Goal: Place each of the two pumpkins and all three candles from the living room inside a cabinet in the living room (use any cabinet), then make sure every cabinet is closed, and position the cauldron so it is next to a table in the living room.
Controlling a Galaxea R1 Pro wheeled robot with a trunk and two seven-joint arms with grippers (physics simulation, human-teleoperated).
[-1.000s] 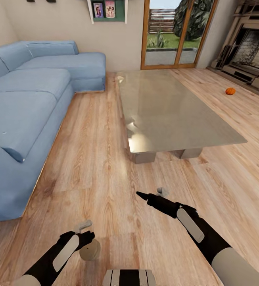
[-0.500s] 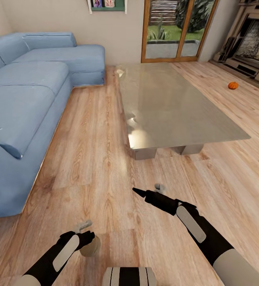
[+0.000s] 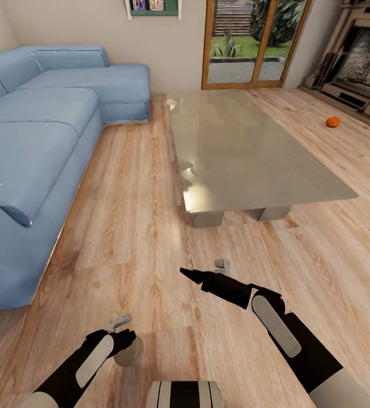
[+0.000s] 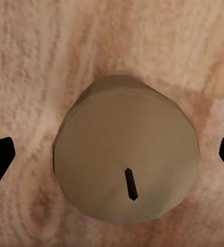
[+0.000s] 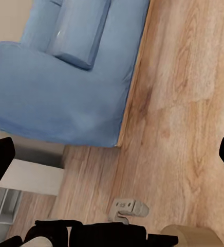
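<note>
My left gripper [image 3: 129, 340] hangs over a candle [image 4: 127, 157] on the floor, fingers spread wide either side, ready to pinch. My right gripper [image 3: 186, 273] reaches forward, fingers released, empty. A pumpkin [image 3: 333, 122] waits beyond the surface's [image 3: 247, 147] far right corner.

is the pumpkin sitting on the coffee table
No, the pumpkin sits on the wood floor near the fireplace, apart from the table.

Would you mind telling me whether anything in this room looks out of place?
Yes: a pumpkin lies on the wood floor near the fireplace, and a candle stands on the floor beneath the left end effector.
</note>
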